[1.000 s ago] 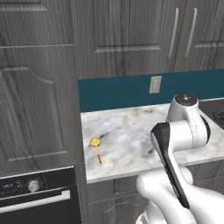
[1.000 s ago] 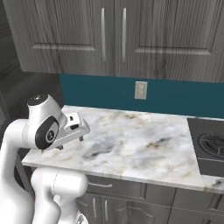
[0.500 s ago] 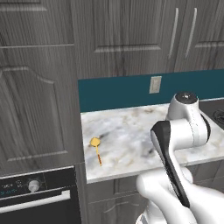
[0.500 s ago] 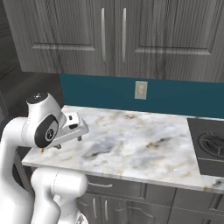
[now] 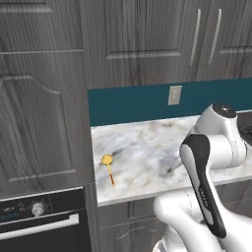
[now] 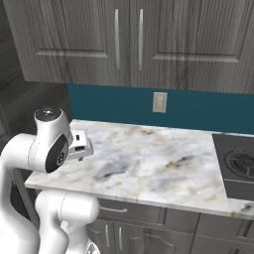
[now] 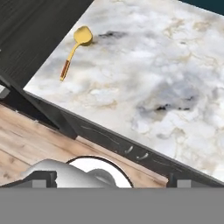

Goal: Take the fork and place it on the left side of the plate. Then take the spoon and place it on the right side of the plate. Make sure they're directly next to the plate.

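One spoon (image 5: 109, 167) lies flat near left front corner of marble tabletop (image 5: 147, 152), handle toward edge, easy reach for you. Jaws wide, holding nothing, parked above front edge, well apart from spoon (image 7: 75, 49).

Glossy golden metal spoon (image 7: 75, 46) on polished veined marble counter (image 7: 166, 74)

Around me: dark grey wood-grain wall cabinets (image 6: 129, 39), teal backsplash (image 6: 198, 109) with a wall socket (image 6: 159, 102), marbled counter (image 6: 163, 163), black hob (image 6: 238, 163), oven (image 5: 42, 221), wooden floor (image 7: 26, 148).
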